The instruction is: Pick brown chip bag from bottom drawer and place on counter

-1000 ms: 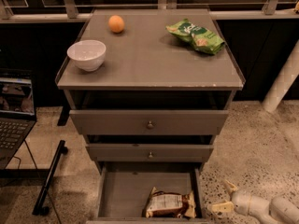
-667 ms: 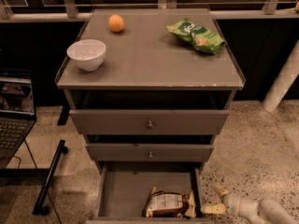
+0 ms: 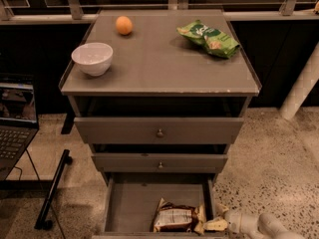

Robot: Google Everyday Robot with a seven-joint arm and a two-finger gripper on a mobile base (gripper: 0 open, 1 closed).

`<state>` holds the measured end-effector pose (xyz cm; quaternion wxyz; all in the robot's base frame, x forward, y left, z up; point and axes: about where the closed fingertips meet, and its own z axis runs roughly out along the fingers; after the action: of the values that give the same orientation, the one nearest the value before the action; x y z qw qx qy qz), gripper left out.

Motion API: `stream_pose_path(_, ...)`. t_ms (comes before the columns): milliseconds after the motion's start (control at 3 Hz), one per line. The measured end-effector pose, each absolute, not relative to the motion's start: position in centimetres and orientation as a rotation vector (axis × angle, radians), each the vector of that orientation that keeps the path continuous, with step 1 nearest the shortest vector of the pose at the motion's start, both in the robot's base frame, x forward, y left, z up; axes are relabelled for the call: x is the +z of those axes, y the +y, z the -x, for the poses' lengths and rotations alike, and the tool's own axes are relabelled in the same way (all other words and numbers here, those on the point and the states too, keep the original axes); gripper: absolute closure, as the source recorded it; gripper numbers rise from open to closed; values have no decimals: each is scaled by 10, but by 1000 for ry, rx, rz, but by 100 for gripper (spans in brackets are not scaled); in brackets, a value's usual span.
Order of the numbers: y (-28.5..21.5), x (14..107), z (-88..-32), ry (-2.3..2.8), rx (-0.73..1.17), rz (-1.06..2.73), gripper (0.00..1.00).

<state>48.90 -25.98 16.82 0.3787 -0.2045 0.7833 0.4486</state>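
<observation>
The brown chip bag [image 3: 174,218] with its white label lies flat in the open bottom drawer [image 3: 133,202], at the front right. My gripper [image 3: 218,218] comes in low from the bottom right, at the drawer's right wall, right beside the bag's right edge. Its pale fingers [image 3: 214,226] are spread apart and hold nothing. The grey counter [image 3: 159,63] is the cabinet top above the three drawers.
On the counter stand a white bowl [image 3: 92,59] at the left, an orange [image 3: 124,25] at the back and a green chip bag [image 3: 208,38] at the back right. The two upper drawers are slightly pulled out. A laptop [image 3: 15,128] and a black stand [image 3: 52,193] are at the left; a white pole [image 3: 299,88] at the right.
My gripper has moved left from the floor side toward the drawer's right wall and the bag. The bag has moved slightly left; the counter objects have not moved.
</observation>
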Motion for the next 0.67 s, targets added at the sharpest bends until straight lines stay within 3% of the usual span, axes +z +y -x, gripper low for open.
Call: stream_pose_path(667, -264, 214, -481, 1986, 1117, 559, 0)
